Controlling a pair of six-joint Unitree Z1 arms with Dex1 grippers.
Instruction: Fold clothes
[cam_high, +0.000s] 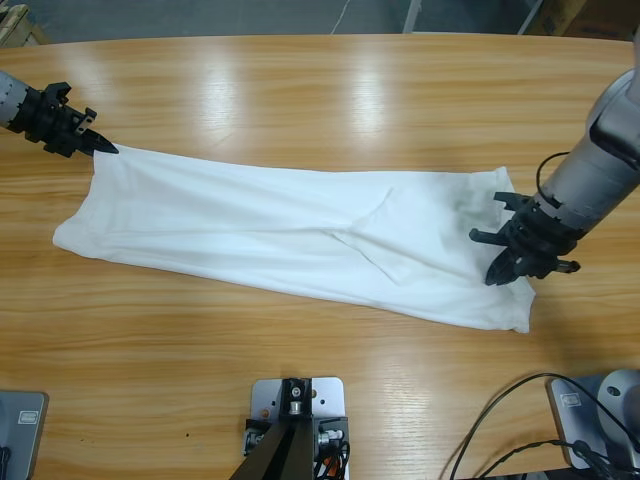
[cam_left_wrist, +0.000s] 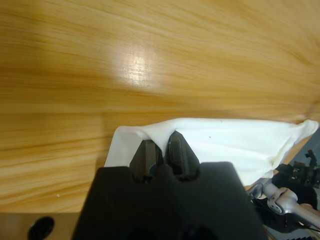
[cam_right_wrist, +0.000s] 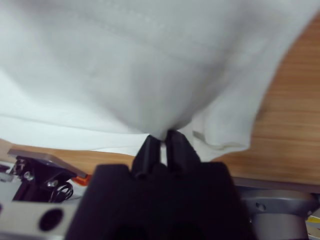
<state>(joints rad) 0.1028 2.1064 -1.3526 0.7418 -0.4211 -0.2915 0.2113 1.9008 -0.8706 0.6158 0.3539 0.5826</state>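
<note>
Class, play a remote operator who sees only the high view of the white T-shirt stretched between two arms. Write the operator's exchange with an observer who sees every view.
Operator: Which arm is at the shirt's far-left corner?
Observer: The left gripper; its wrist view shows its own fingers at that white corner.
Operator: Has it really caught the T-shirt?
Observer: Yes, cloth is pinched between the closed fingers, folding up around the tips.
Operator: And the right gripper?
Observer: Its fingers are shut on a gathered bunch of fabric, which fans out from the tips.
</note>
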